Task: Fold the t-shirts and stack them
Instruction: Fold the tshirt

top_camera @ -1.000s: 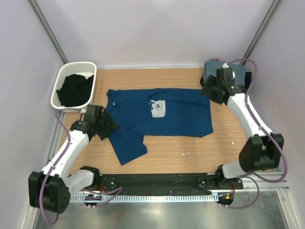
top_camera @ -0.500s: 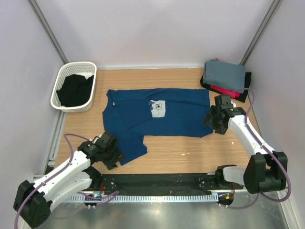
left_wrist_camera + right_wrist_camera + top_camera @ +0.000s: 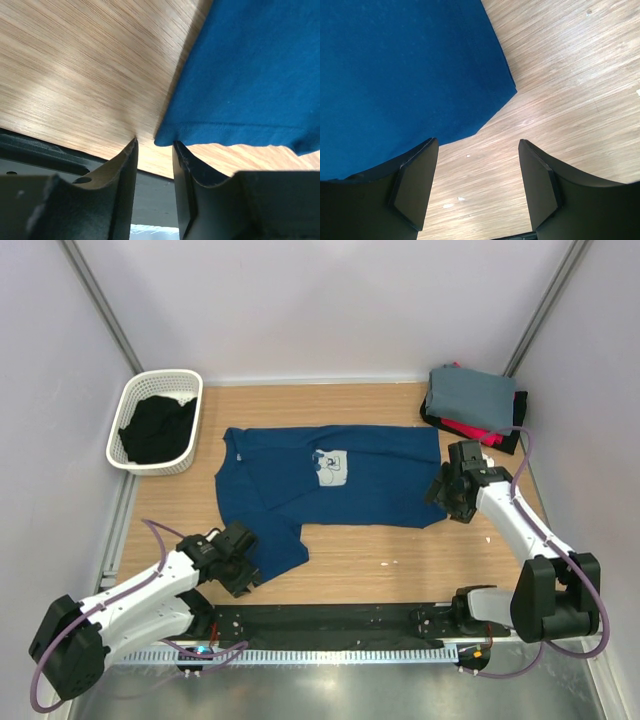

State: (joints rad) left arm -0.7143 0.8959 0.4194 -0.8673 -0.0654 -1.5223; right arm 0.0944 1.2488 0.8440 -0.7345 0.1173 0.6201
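Left gripper [image 3: 154, 144] narrowly parted at a hem corner of the blue shirt [image 3: 250, 75], nothing clamped. Right gripper [image 3: 477, 142] spread wide over another corner.

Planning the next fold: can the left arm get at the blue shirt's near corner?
Probably yes: the left gripper sits at that corner of the blue shirt, jaws slightly apart, with nothing blocking it.

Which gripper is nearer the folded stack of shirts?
Right. The right gripper sits just in front of the folded stack; the left gripper is far across, at the navy t-shirt's near-left corner.
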